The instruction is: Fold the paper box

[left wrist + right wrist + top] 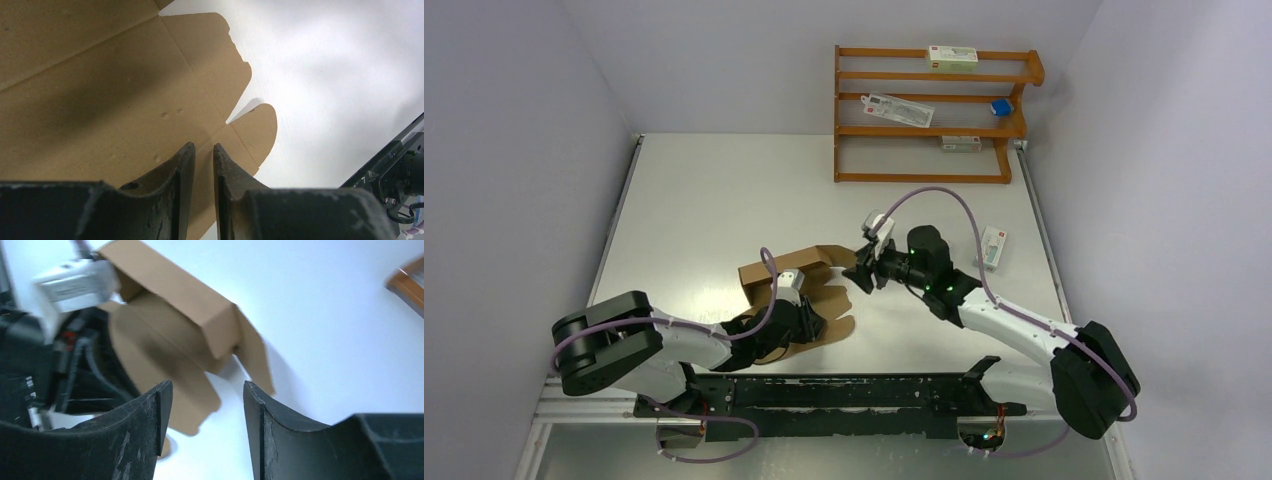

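The paper box (824,262) is a brown die-cut cardboard sheet in the middle of the table, partly folded, with one long panel raised at its far side and rounded flaps lying flat. My left gripper (812,325) rests low over the near flat panel, its jaws almost together with nothing between them. In the left wrist view, the cardboard (100,90) fills the space under the left gripper (204,147). My right gripper (862,272) hovers open just right of the box. The right wrist view shows the raised panel (175,290) beyond the right gripper (207,387).
A wooden shelf (929,115) at the back right holds small white cartons and a blue object (1001,107). Another white carton (993,247) lies on the table at the right. A black rail (844,390) runs along the near edge. Grey walls enclose the table.
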`<state>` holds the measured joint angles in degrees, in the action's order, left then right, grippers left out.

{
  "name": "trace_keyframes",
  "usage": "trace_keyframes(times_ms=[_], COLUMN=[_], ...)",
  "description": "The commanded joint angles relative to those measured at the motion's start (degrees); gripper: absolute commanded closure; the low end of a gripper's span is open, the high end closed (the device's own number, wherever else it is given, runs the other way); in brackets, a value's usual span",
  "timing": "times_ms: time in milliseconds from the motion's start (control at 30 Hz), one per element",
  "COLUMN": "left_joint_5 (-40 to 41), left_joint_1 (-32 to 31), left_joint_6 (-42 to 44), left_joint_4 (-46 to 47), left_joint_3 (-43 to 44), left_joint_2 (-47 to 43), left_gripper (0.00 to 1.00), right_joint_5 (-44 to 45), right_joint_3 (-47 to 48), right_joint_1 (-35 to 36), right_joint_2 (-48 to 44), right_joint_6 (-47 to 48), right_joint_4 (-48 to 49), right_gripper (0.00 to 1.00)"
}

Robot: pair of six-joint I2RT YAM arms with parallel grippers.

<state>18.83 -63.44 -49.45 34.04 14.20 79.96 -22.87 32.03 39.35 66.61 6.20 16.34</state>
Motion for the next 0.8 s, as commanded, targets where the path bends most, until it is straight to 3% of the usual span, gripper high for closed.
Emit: trace_keyframes(times_ms=[0,300,433,567,767], left_joint_5=[1.04,-0.17,-0.52,0.03,0.13], left_joint_1=[-0.33,-0.28,-0.33,-0.29,-0.28], left_joint_6=[0.98,1.52,1.85,2.44,3.65], left_joint_4=[-4.42,-3.55,-3.93,-5.29,-6.98], left_joint_3=[-1.06,-0.37,0.10,0.84,2.43], left_joint_2=[-0.42,1.10,1.29,0.94,1.19], left_gripper=[0.73,0.73,0.73,0.73,0.73], right_joint_5=[6.92,10.37,4.95,-5.02,-15.37], right_joint_3=[1.67,8.57,11.66,15.63,12.05], right_joint_1=[-4.19,-11.11,-13.04,-12.69,-11.71], right_joint_2=[0.31,13.85,20.92,27.35,28.52], right_joint_6=[-2.16,0.83,3.37,6.49,7.44], right_joint_4=[-2.29,1.85,5.25,2.61,4.50], right_gripper=[0.42,0.41,0.41,0.41,0.43])
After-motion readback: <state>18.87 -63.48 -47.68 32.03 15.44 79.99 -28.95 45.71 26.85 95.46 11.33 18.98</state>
